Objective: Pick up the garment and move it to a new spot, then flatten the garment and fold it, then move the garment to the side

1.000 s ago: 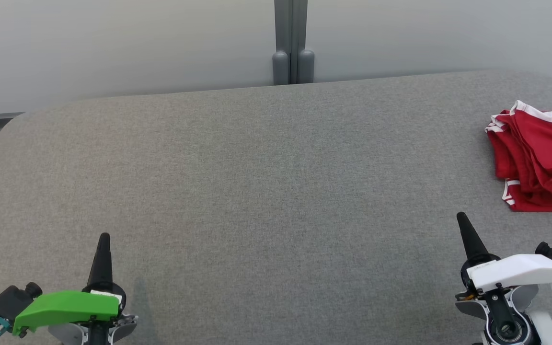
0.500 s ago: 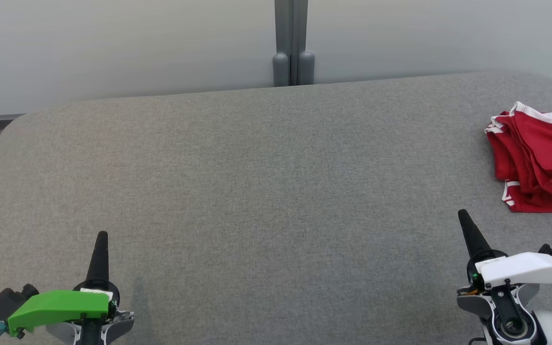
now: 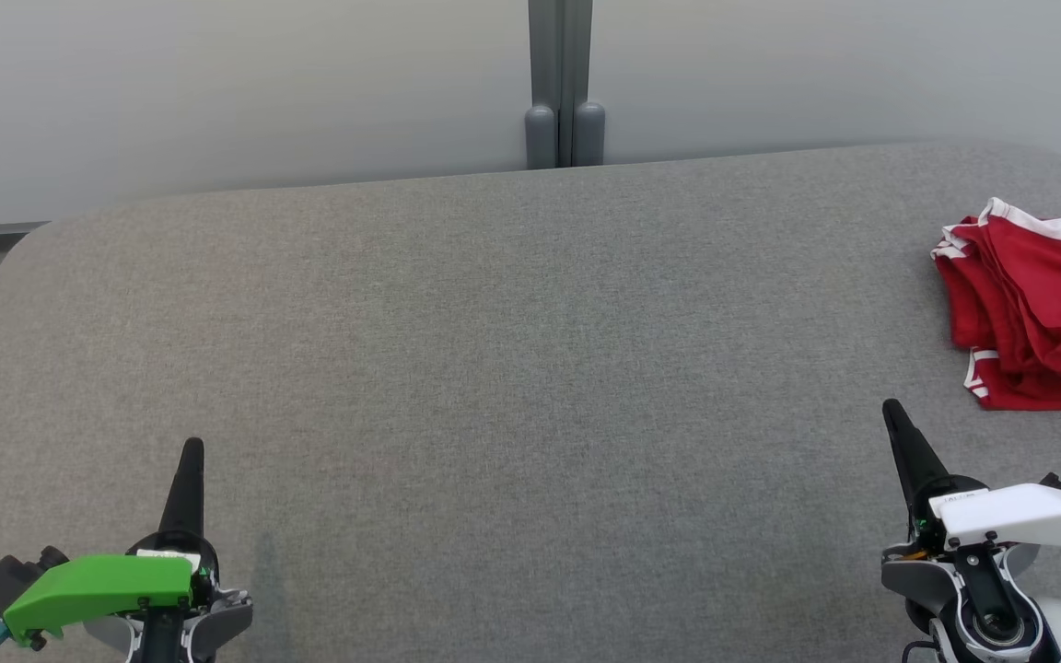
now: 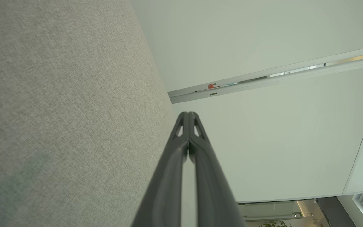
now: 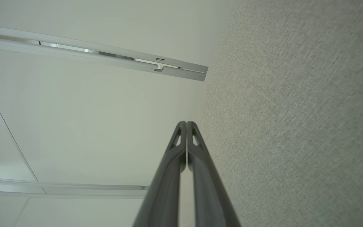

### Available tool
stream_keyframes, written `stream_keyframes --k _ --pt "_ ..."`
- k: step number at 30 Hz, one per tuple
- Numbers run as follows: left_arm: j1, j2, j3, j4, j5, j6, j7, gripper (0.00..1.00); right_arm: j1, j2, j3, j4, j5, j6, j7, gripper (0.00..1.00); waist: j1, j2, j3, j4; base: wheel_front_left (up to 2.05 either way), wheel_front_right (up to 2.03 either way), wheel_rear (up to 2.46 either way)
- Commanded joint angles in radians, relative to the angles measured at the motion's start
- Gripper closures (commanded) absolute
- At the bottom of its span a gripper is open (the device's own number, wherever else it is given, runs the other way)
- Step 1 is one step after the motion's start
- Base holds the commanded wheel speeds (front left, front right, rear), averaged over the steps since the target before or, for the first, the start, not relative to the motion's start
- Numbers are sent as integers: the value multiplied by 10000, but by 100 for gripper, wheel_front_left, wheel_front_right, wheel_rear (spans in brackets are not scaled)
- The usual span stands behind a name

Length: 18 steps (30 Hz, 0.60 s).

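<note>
Garment (image 3: 1037, 313) is lying folded at the table's (image 3: 494, 368) right edge; left gripper (image 3: 192, 448) and right gripper (image 3: 890, 411) are hovering closed, empty, at the bottom corners.

Grey fabric-covered table (image 3: 494, 368) before pale wall panels (image 3: 217, 92), grey post (image 3: 560, 83) between

1. The green-covered, dark-fingered left gripper (image 3: 192, 445) has drawn back a little, away from the folded red cloth garment with white trim (image 3: 1037, 304).
2. The white-covered, dark-fingered right gripper (image 3: 889, 405) has swung its wrist sideways, to the stretch in front of the garment.
3. The head camera has tipped slightly, so the garment appears a bit lower.
</note>
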Motion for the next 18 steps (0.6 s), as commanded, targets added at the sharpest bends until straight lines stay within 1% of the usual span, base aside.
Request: stream_keyframes --k 1,18 --pt "-241 14 70 -84 -229 -21 53 100 -144 -5 -48 -19 246 3 49 100 0 0 -5 1 0 0 0" --pt "-285 -40 246 -100 -1319 -25 384 100 -183 38 -185 15 1506 1 268 100 0 0 -62 9 0 0 0"
